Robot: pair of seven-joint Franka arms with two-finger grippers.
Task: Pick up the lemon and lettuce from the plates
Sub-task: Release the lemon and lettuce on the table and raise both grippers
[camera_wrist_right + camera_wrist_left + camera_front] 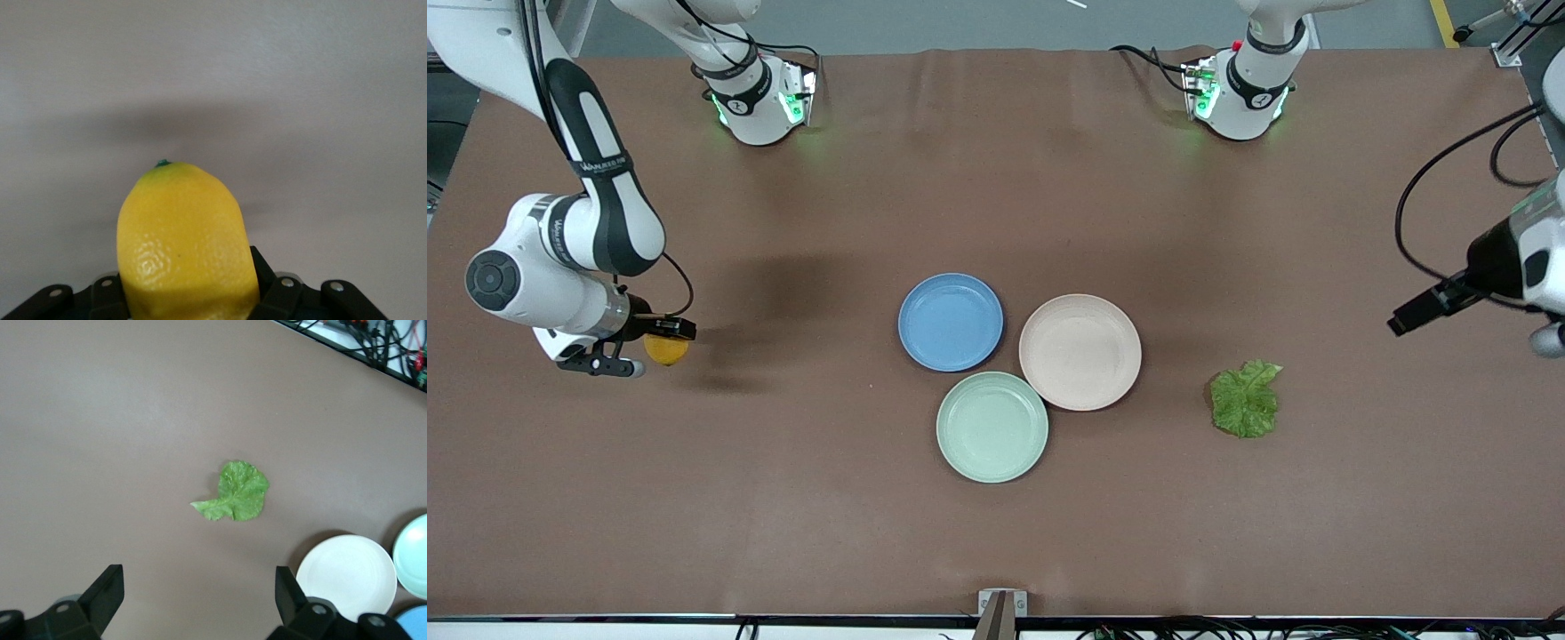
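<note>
My right gripper (663, 341) is shut on the yellow lemon (667, 350) and holds it over bare table at the right arm's end. In the right wrist view the lemon (183, 240) fills the space between the fingers of the gripper (187, 293). The green lettuce (1245, 400) lies flat on the table beside the beige-pink plate (1080, 351), toward the left arm's end. The blue plate (951, 321) is empty, and so is the beige-pink one. My left gripper (1409, 318) is open and empty, up over the table's left-arm end. Its wrist view shows the lettuce (237, 492) ahead of the gripper (199, 587).
A pale mint-green plate (991, 427) stands empty, touching the other two plates and nearer the front camera. The left wrist view also shows the beige-pink plate (345, 577) and the mint plate (413, 553). Cables hang by the left arm (1423, 196).
</note>
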